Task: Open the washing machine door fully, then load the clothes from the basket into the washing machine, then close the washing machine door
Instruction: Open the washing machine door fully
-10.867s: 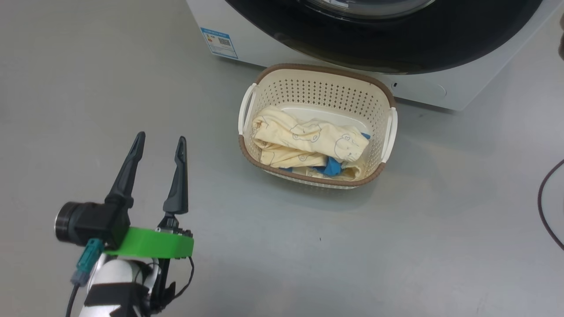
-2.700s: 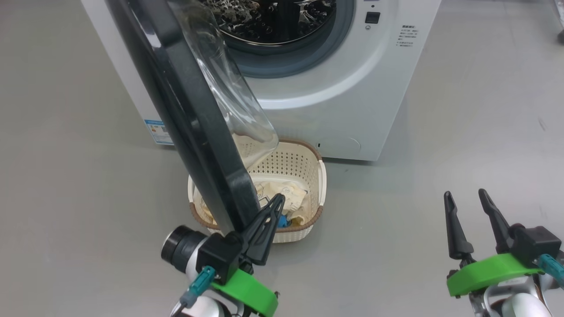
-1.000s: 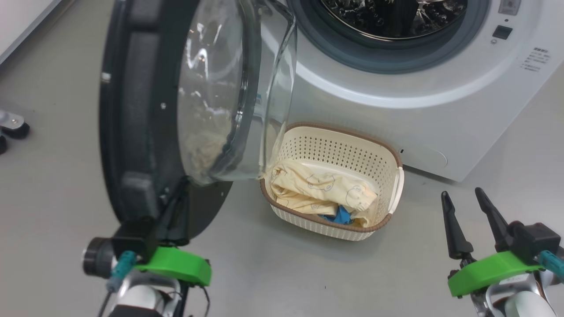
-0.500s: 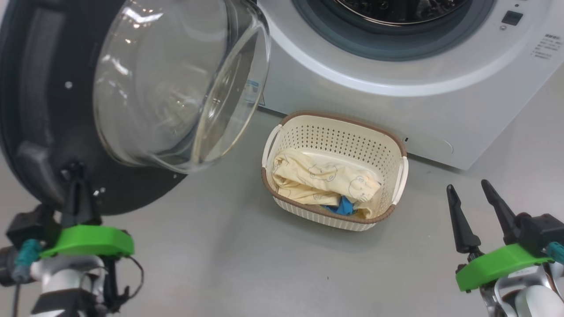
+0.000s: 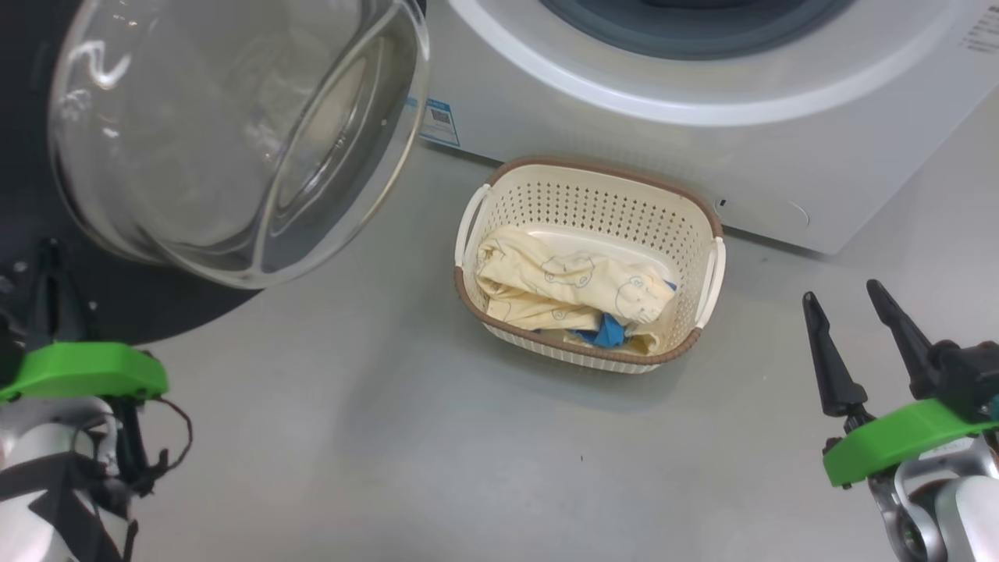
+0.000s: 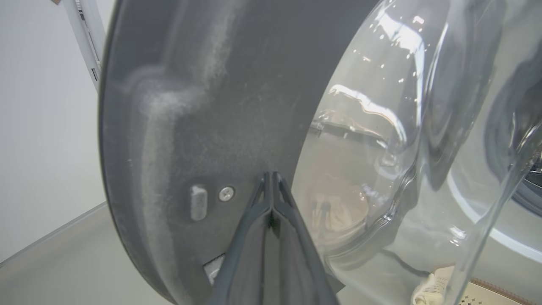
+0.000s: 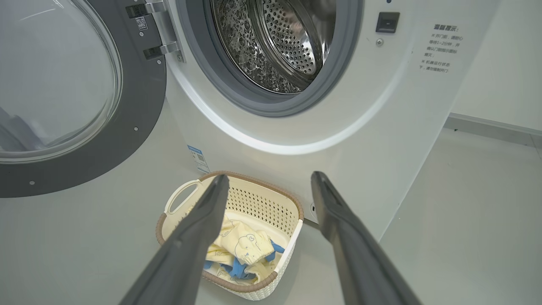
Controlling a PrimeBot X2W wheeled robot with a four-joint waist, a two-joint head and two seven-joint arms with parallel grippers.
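Observation:
The washing machine [image 5: 624, 101] stands at the top, its steel drum [image 7: 279, 42] uncovered. The washing machine door [image 5: 117, 304] is swung out to the left, with its clear glass bowl [image 5: 234, 133] facing me. My left gripper [image 5: 51, 257] is shut, and its fingertips [image 6: 271, 176] rest against the door's dark inner face [image 6: 203, 106], beside the glass. The basket [image 5: 593, 168] sits on the floor before the machine and holds the pale yellow and blue clothes [image 5: 570, 293]. My right gripper [image 5: 843, 300] stands open and empty to the right of the basket, apart from it; its wrist view shows the clothes [image 7: 241, 245].
Grey floor stretches in front of the basket and between my arms. A small blue label [image 5: 439, 122] is low on the machine's front. The door hinge [image 7: 156, 29] is on the opening's left side. A white wall [image 7: 499, 63] rises to the right of the machine.
The door has swung further open to the left, and my shut left gripper has gone left with it. The head view has shifted too. The right gripper has opened and moved since the first picture.

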